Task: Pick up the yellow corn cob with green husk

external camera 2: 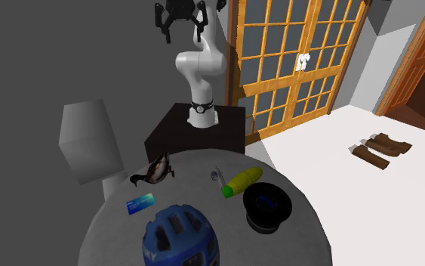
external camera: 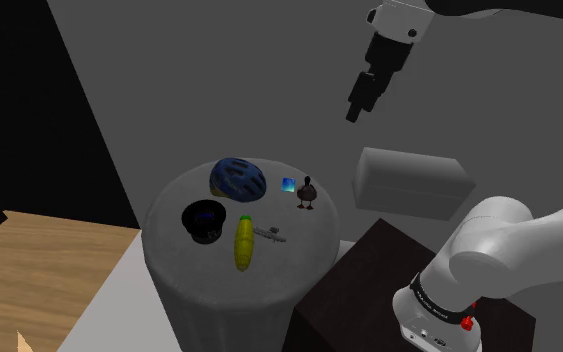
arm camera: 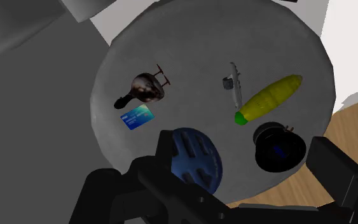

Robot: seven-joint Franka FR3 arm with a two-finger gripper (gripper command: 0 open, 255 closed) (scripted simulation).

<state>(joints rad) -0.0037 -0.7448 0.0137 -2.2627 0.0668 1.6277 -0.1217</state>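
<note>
Six things are sharing the round grey table point(external camera: 169, 262), and the corn cob point(external camera: 243, 243) is lying low in the middle of the shoulder view, close to the tabletop's near edge, with its yellow body pointing down the frame and its green end toward the table's centre. The gripper point(external camera: 354, 108) is hanging at that view's upper right, well apart from the table, and its jaws are standing spread with nothing between them.

The main danger, as I am judging it, is coming from the cob's shape and place. It is round and tapered, so fingers closing along its length rather than across it could be squeezing it out sideways, and a roll could be carrying it over the edge. A long descent is also leaving room for a sideways miss.

The crowding is adding risk. A black round dish point(external camera: 205, 220) is sitting just beside the green end, up and to the left, and a small grey tool point(external camera: 268, 235) is lying just to the cob's right. Whether the tool is touching the cob I cannot tell. A finger coming down on either side could be knocking one of them. The blue helmet point(external camera: 238, 178), a little blue card point(external camera: 288, 184) and a dark bird figure point(external camera: 308, 192) are standing further up the frame, clear of the cob. A grey box point(external camera: 413, 182) is sitting beyond the table at the right.
</note>
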